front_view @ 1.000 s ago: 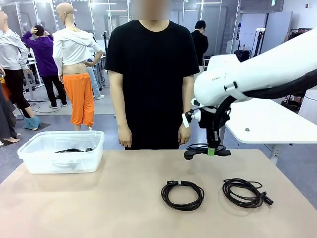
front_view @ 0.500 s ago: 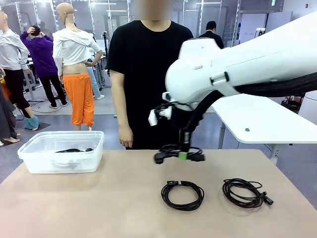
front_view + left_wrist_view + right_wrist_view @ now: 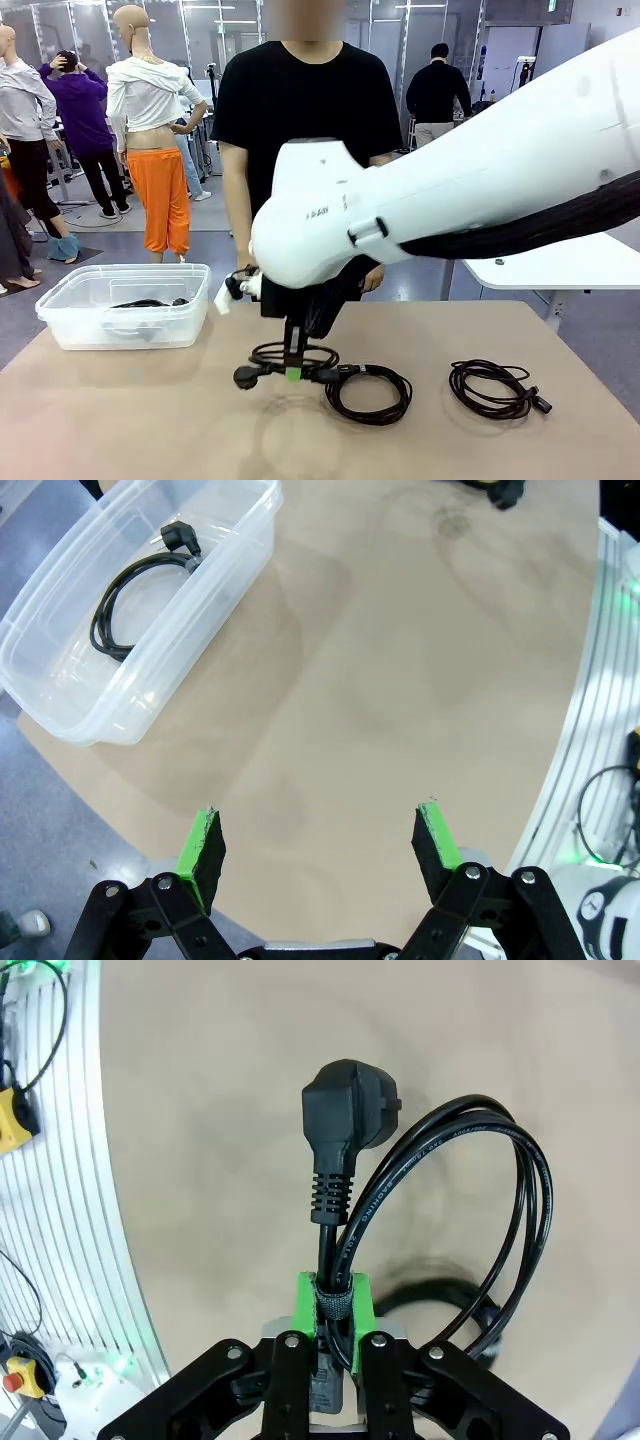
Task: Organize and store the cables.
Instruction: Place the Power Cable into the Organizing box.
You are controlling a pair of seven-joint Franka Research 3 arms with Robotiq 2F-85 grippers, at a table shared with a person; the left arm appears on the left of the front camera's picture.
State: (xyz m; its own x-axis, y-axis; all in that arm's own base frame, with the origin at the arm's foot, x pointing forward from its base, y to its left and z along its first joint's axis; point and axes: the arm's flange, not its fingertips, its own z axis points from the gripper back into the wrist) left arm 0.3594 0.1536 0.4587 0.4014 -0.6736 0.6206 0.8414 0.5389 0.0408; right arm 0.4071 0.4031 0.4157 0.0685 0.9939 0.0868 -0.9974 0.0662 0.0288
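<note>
My right gripper (image 3: pixel 293 373) (image 3: pixel 334 1305) is shut on a coiled black cable (image 3: pixel 290 358) (image 3: pixel 450 1210), holding it above the middle of the table; its plug (image 3: pixel 345 1100) points away from the fingers. Two more coiled cables lie on the table, one at centre (image 3: pixel 368 393) and one at the right (image 3: pixel 492 388). Another coil (image 3: pixel 150 302) (image 3: pixel 135 595) rests inside the clear plastic bin (image 3: pixel 75 325) (image 3: pixel 215 555) at the left. My left gripper (image 3: pixel 320 840) hangs open over bare tabletop, near the bin, with nothing between its fingers.
A person in a black shirt (image 3: pixel 305 130) stands at the far side of the table, hands down. A white table (image 3: pixel 560 255) stands behind at the right. A tan tabletop (image 3: pixel 130 410) stretches between the bin and the carried cable.
My right arm has swung leftward across the table with the coiled cable, from the right rear towards the middle. The cables on the table and in the bin have stayed put.
</note>
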